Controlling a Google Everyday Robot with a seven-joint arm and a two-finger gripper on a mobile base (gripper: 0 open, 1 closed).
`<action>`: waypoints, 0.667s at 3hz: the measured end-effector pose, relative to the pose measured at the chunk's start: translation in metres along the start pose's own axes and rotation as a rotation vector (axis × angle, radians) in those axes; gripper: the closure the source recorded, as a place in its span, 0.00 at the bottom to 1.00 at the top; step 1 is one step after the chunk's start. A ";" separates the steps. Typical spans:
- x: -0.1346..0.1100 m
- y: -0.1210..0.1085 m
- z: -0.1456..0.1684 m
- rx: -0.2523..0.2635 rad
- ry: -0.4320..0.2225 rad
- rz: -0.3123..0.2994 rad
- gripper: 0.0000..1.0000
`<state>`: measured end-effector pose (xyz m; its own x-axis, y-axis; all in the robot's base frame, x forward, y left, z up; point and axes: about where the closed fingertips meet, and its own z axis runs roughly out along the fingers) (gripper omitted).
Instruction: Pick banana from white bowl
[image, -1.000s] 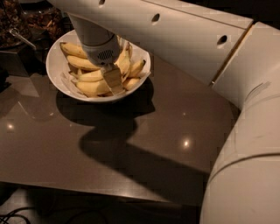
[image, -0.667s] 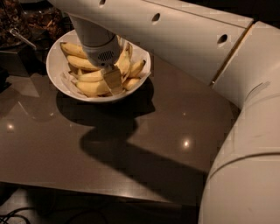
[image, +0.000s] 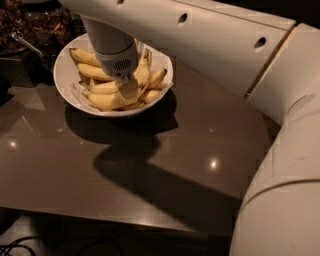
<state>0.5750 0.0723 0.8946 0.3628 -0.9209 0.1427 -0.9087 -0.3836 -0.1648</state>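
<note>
The gripper (image: 128, 93) is down inside the white bowl (image: 64, 75), at the end of the pale arm (image: 210, 45) that reaches in from the right; it sits amid the pile, on or just above the long curved banana (image: 106, 102) that lies along the bowl's near wall; whether the jaws are released or clenched on it I cannot tell, for this view does not show it. The bowl stands at the back left of the dark tabletop (image: 170, 155), with some dark clutter (image: 20, 25) close behind it.

The chief risk, as I judge it, is the crowding; the other bananas (image: 92, 72) lie touching the chosen one and perhaps partly over it, so a lift may drag a neighbour up and spill it over the rim, or the jaws may take two fruits at once. The skin looks smooth and the shape is curved; a hold away from the middle would let the banana swing or slip out as it rises. A hard squeeze would bruise soft fruit; a weak one would drop it back into the pile or onto the tabletop. The bowl is glossy and looks free to slide; a push downward or sideways against its sloping wall could shove or tip it, and the clutter behind leaves little room for that.
</note>
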 end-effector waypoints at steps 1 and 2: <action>0.007 0.012 0.004 0.008 -0.034 0.013 0.90; 0.007 0.011 0.002 0.008 -0.034 0.013 1.00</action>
<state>0.5679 0.0614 0.8918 0.3578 -0.9276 0.1072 -0.9117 -0.3718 -0.1746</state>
